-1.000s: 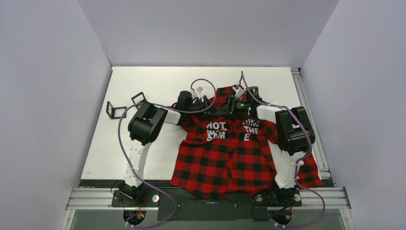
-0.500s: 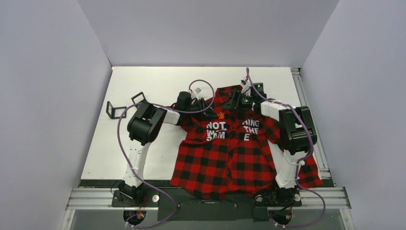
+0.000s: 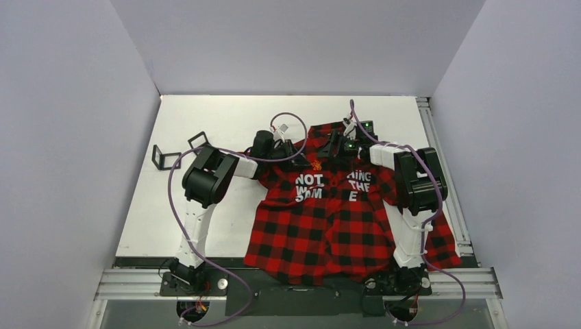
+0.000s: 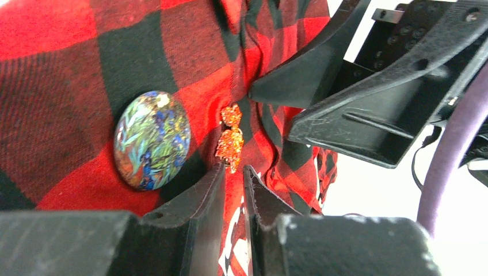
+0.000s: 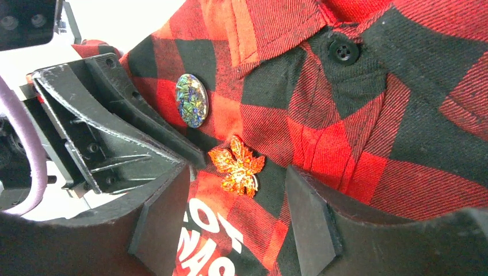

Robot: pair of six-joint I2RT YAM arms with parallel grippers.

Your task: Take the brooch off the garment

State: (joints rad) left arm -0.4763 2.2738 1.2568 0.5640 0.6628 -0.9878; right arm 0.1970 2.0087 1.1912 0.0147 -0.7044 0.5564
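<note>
Left wrist view puts the left end effector [image 4: 233,169] right at the brooch [image 4: 230,138]. Its two fingers stand almost together with only a thin slit between them, and their tips meet the brooch's nearest point. I cannot tell whether they already pinch that point or merely touch it. The approach suggests a pull on the leaf-shaped pin by its edge.

The brooch is pinned to the chest of the garment [image 3: 322,226], which lies spread on the tabletop [image 3: 226,123]. The right end effector [image 5: 233,184] has its jaws spread wide and holds nothing. One finger's tip presses the cloth just beside the brooch, probably to keep the fabric down while the pin is drawn out.

A round painted badge [image 5: 191,99] sits just beside the brooch and close to the left end effector, but it looks like no part of this job.

The brooch's clasp is hidden behind the cloth. From above, the brooch is only an orange fleck between the two wrists, which cover the fabric around it. The white lettering just beside the brooch is cut off in both wrist views.
</note>
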